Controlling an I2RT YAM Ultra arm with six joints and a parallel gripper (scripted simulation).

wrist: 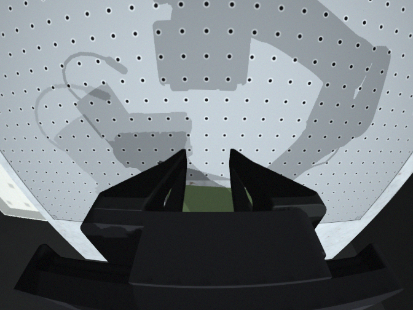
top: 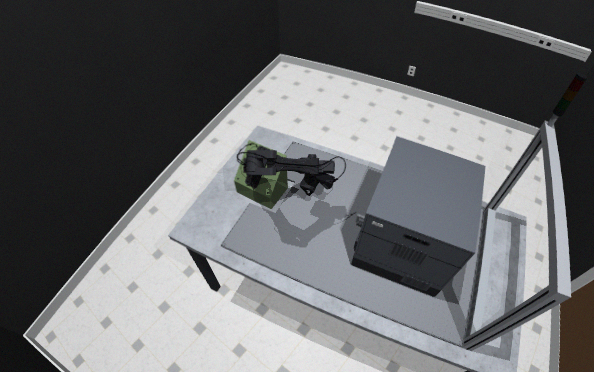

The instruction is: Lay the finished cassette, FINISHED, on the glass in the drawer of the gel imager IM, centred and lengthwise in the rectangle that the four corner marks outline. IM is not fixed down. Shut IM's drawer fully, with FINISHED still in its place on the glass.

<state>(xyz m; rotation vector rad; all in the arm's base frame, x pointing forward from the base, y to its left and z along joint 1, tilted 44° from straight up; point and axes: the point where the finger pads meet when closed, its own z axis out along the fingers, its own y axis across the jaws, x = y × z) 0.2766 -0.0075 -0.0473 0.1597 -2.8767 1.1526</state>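
The gel imager IM (top: 425,200) is a big grey box on the right of the table, with a dark front panel. No drawer sticks out of it in the top view, and only a small handle stub (top: 357,216) shows at its left lower edge. The cassette FINISHED is not visible in either view. My gripper (top: 314,187) hangs over the perforated mat left of IM, well apart from it. In the wrist view its fingers stand partly apart with nothing between them and point down at the mat.
The arm's green base (top: 260,176) stands at the table's back left; it also shows between the fingers in the wrist view (wrist: 206,198). A metal frame (top: 545,225) stands right of the table. The table's front edge runs below IM.
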